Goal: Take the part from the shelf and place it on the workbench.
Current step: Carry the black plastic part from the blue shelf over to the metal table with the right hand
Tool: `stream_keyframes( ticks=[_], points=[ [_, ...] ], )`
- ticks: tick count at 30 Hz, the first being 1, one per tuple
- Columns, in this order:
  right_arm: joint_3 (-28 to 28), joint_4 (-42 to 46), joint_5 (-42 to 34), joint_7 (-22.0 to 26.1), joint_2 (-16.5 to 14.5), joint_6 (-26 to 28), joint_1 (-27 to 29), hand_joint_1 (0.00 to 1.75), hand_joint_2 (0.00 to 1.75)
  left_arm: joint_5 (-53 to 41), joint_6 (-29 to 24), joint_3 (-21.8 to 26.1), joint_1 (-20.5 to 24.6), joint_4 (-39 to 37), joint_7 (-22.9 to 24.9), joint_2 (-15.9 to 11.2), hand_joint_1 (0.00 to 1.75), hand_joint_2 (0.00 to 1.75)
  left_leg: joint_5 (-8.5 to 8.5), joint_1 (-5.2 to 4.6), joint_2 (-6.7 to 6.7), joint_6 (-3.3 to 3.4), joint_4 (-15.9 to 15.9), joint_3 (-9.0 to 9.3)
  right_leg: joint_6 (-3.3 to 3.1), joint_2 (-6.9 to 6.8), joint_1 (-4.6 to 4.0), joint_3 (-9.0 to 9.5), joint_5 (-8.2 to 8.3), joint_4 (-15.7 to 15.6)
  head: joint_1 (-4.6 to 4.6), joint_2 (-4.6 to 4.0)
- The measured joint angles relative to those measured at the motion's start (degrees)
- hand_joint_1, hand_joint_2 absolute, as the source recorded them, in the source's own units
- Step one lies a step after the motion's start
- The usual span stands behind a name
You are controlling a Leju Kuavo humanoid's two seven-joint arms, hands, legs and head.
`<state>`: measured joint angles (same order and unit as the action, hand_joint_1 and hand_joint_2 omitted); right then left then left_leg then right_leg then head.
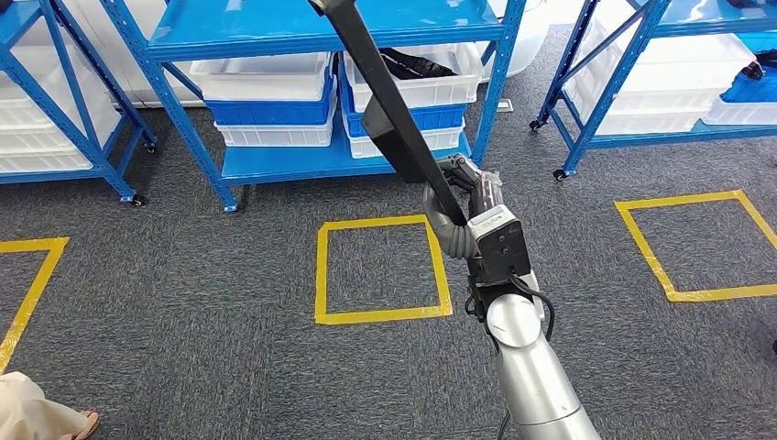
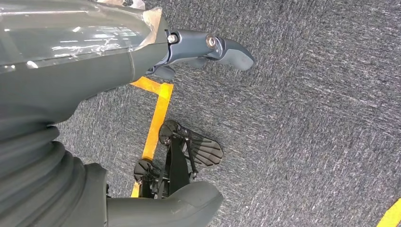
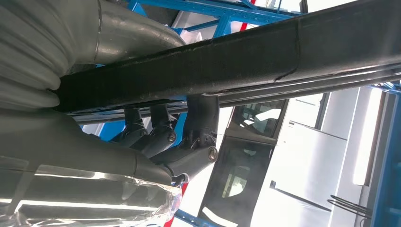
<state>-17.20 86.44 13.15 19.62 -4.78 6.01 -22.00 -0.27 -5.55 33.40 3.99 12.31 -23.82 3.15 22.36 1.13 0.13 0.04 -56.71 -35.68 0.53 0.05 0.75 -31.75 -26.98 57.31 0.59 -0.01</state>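
The part is a long black bar with a thicker block partway along it. In the head view it slants up and to the left from my right hand, which grips its lower end over the grey carpet. Close up, the bar crosses the right wrist view, and my right hand's dark fingers curl around it. The blue shelf stands just beyond, holding white and blue bins. My left hand hangs over the carpet, holding nothing, with its thumb and fingers apart.
Yellow tape squares mark the carpet in front of the shelf, with another to the right. More blue racks stand right and left. A person's trouser leg and shoe are at the lower left.
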Motion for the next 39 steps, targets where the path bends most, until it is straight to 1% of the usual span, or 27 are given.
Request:
stream_keyframes(
  ticks=[9, 13, 16, 18, 19, 20, 21, 22, 23, 24, 25, 26, 27, 28, 29, 30, 31, 32, 33, 34, 35, 36, 37, 38, 39],
  points=[
    [0.0, -0.37, -0.04, 0.01, -0.05, -0.01, -0.07, 1.75, 1.75, -0.08, 0.0, 0.0, 0.02, 0.0, 0.0, 0.01, 0.0, 1.75, 0.0, 0.01, 0.0, 0.0, -0.01, -0.01, 0.0, 0.0, 0.0, -0.03, 0.0, 0.0, 0.02, 0.0],
    [0.03, -0.68, -0.77, 0.01, -0.31, -0.35, -0.2, 1.75, 1.75, -0.23, 0.0, 0.0, 0.06, 0.0, 0.11, 0.0, 0.0, 1.75, 0.19, 0.0, -0.08, 0.5, -0.64, -0.4, 0.24, 0.02, 0.52, -0.04, 0.14, -0.02, 0.04, 0.01],
    [0.08, -0.83, -1.38, 0.04, -0.43, -0.79, -0.23, 1.75, 1.75, -0.33, -0.08, 0.0, 0.2, 0.0, 0.25, 0.0, 0.0, 1.75, 0.2, -0.07, -0.07, 0.93, -0.61, -0.46, 0.54, 0.08, 0.48, -0.05, 0.31, -0.27, 0.05, 0.0],
    [0.2, -0.82, -1.52, 0.09, -0.41, -0.85, -0.24, 1.75, 1.75, -0.43, -0.22, 0.0, 0.43, 0.0, 0.36, 0.12, 0.0, 1.75, -0.41, 0.24, 0.35, 1.42, 0.62, 0.1, 0.78, 0.11, 0.27, -0.41, -0.08, 0.18, 0.0, 0.0],
    [0.28, -0.8, -1.57, 0.11, -0.39, -0.84, -0.28, 1.75, 1.75, -0.55, -0.28, 0.0, 0.56, 0.0, 0.43, 0.19, 0.0, 1.75, -0.75, 0.39, 0.66, 1.64, 1.3, 0.37, 0.7, 0.1, 0.14, -1.18, -1.01, 1.69, -0.09, 0.0],
    [0.4, -0.79, -1.64, 0.11, -0.37, -0.81, -0.28, 1.75, 1.75, -0.7, -0.33, 0.0, 0.67, 0.0, 0.52, 0.27, 0.0, 1.75, -1.01, 0.55, 1.02, 1.76, 1.79, 0.55, 0.51, 0.07, 0.13, -2.47, -2.43, 4.38, -0.2, 0.0],
    [0.54, -0.78, -1.71, 0.08, -0.35, -0.78, -0.23, 1.75, 1.75, -0.84, -0.37, 0.0, 0.76, 0.0, 0.61, 0.31, 0.0, 1.75, -1.09, 0.51, 1.31, 1.81, 1.9, 0.53, 0.34, 0.07, 0.22, -4.24, -4.12, 7.98, -0.24, 0.0],
    [0.71, -0.78, -1.75, 0.01, -0.33, -0.75, -0.1, 1.75, 1.75, -0.97, -0.37, 0.0, 0.84, 0.0, 0.71, 0.32, 0.0, 1.75, -1.14, 0.52, 1.67, 1.8, 1.87, 0.41, 0.33, 0.06, 0.32, -6.01, -5.61, 11.75, -0.31, 0.0],
    [0.9, -0.78, -1.78, -0.08, -0.29, -0.73, 0.1, 1.75, 1.75, -1.04, -0.37, 0.0, 0.88, 0.0, 0.8, 0.32, 0.0, 1.75, -1.19, 0.56, 2.04, 1.74, 1.84, 0.3, 0.58, 0.05, 0.51, -7.19, -6.38, 14.31, -0.31, 0.0],
    [1.04, -0.78, -1.79, -0.2, -0.25, -0.73, 0.27, 1.75, 1.75, -1.08, -0.37, 0.0, 0.92, 0.0, 0.85, 0.36, 0.0, 1.75, -1.25, 0.62, 2.46, 1.63, 1.79, 0.21, 1.08, 0.01, 0.73, -7.41, -6.34, 14.94, -0.31, 0.0],
    [1.14, -0.78, -1.79, -0.28, -0.21, -0.72, 0.36, 1.75, 1.75, -1.09, -0.37, 0.0, 0.94, 0.0, 0.9, 0.42, 0.0, 1.75, -1.29, 0.75, 2.9, 1.42, 1.67, 0.09, 1.81, -0.18, 0.99, -6.39, -5.4, 13.16, -0.33, 0.0],
    [1.18, -0.76, -1.8, -0.35, -0.21, -0.72, 0.33, 1.75, 1.75, -1.09, -0.37, 0.0, 0.96, 0.0, 0.92, 0.48, 0.0, 1.75, -1.26, 0.93, 3.35, 1.11, 1.38, -0.06, 2.64, -0.85, 1.28, -4.31, -3.92, 9.42, -0.33, 0.0],
    [1.19, -0.75, -1.8, -0.43, -0.24, -0.72, 0.25, 1.75, 1.75, -1.09, -0.39, 0.01, 0.97, 0.01, 0.94, 0.49, 0.0, 1.75, -1.15, 0.96, 3.77, 0.64, 0.89, -0.25, 3.19, -1.98, 1.46, -2.32, -2.74, 5.79, -0.34, 0.0],
    [1.19, -0.7, -1.78, -0.56, -0.32, -0.73, 0.13, 1.75, 1.75, -1.08, -0.43, 0.03, 0.97, 0.01, 0.95, 0.47, 0.0, 1.75, -0.88, 0.98, 4.2, 0.09, 0.22, -0.47, 3.34, -2.94, 1.52, -0.85, -1.8, 2.89, -0.42, -0.01],
    [1.2, -0.66, -1.75, -0.72, -0.41, -0.73, 0.04, 1.75, 1.75, -1.08, -0.47, 0.06, 0.97, 0.02, 0.94, 0.41, 0.0, 1.75, -0.66, 0.91, 4.56, -0.44, -0.31, -0.63, 3.06, -3.63, 1.49, -0.1, -1.36, 1.48, -0.38, 0.0],
    [1.21, -0.62, -1.71, -0.91, -0.51, -0.74, -0.01, 1.75, 1.75, -1.08, -0.52, 0.11, 0.94, 0.02, 0.95, 0.38, 0.0, 1.75, -0.52, 0.83, 4.99, -0.88, -0.62, -0.65, 2.41, -3.68, 1.33, -0.26, -1.33, 1.5, -0.34, 0.0],
    [1.23, -0.58, -1.67, -1.1, -0.61, -0.76, -0.04, 1.75, 1.75, -1.08, -0.55, 0.19, 0.89, 0.01, 0.96, 0.42, 0.0, 1.75, -0.5, 0.95, 5.51, -1.24, -0.74, -0.62, 1.75, -3.05, 1.22, -0.57, -1.12, 1.63, -0.25, 0.0],
    [1.25, -0.57, -1.65, -1.21, -0.7, -0.77, -0.02, 1.75, 1.75, -1.08, -0.56, 0.27, 0.87, 0.0, 0.96, 0.49, 0.0, 1.75, -0.45, 1.18, 5.69, -1.56, -0.73, -0.61, 1.13, -2.4, 1.22, -0.74, -0.95, 1.82, -0.06, 0.0],
    [1.28, -0.55, -1.62, -1.3, -0.79, -0.78, -0.02, 1.75, 1.75, -1.08, -0.57, 0.36, 0.84, -0.01, 0.97, 0.56, 0.0, 1.75, 0.2, 1.44, 5.27, -1.81, -1.21, -0.76, 0.59, -1.77, 1.2, -0.98, -0.68, 1.87, 0.01, 0.0],
    [1.33, -0.53, -1.61, -1.33, -0.87, -0.79, -0.01, 1.75, 1.75, -1.09, -0.59, 0.44, 0.79, -0.02, 0.97, 0.61, 0.0, 1.75, 1.6, 1.61, 4.23, -1.98, -2.67, -1.31, 0.08, -1.16, 1.19, -1.14, -0.38, 1.84, 0.13, 0.0],
    [1.38, -0.52, -1.61, -1.34, -0.98, -0.79, 0.01, 1.75, 1.75, -1.09, -0.6, 0.55, 0.71, -0.02, 0.96, 0.64, 0.0, 1.75, 3.69, 1.66, 2.78, -2.03, -5.28, -2.31, -0.34, -0.61, 1.13, -1.23, -0.1, 1.82, 0.25, 0.0],
    [1.43, -0.52, -1.61, -1.35, -1.07, -0.79, 0.05, 1.75, 1.75, -1.09, -0.64, 0.7, 0.58, -0.02, 0.95, 0.62, 0.0, 1.75, 6.16, 1.54, 1.45, -1.92, -9.04, -3.72, -0.68, -0.04, 0.91, -1.46, 0.12, 1.83, 0.35, 0.0],
    [1.45, -0.54, -1.61, -1.35, -1.16, -0.79, 0.14, 1.75, 1.75, -1.09, -0.67, 0.85, 0.43, -0.02, 0.93, 0.63, 0.0, 1.75, 8.3, 1.36, 0.67, -1.71, -13.19, -5.31, -0.97, 0.6, 0.63, -1.67, 0.31, 1.84, 0.42, 0.0],
    [1.46, -0.55, -1.61, -1.36, -1.22, -0.79, 0.27, 1.75, 1.75, -1.09, -0.7, 0.99, 0.29, -0.02, 0.91, 0.62, 0.0, 1.75, 9.6, 1.16, 0.32, -1.44, -16.42, -6.52, -1.18, 1.3, 0.31, -1.85, 0.45, 1.85, 0.45, 0.0],
    [1.48, -0.56, -1.61, -1.37, -1.25, -0.79, 0.42, 1.75, 1.75, -1.09, -0.72, 1.08, 0.2, -0.02, 0.9, 0.62, 0.0, 1.75, 9.9, 0.93, 0.14, -1.02, -17.89, -6.92, -1.39, 2.05, -0.02, -1.99, 0.6, 1.86, 0.46, 0.0]
  ],
)
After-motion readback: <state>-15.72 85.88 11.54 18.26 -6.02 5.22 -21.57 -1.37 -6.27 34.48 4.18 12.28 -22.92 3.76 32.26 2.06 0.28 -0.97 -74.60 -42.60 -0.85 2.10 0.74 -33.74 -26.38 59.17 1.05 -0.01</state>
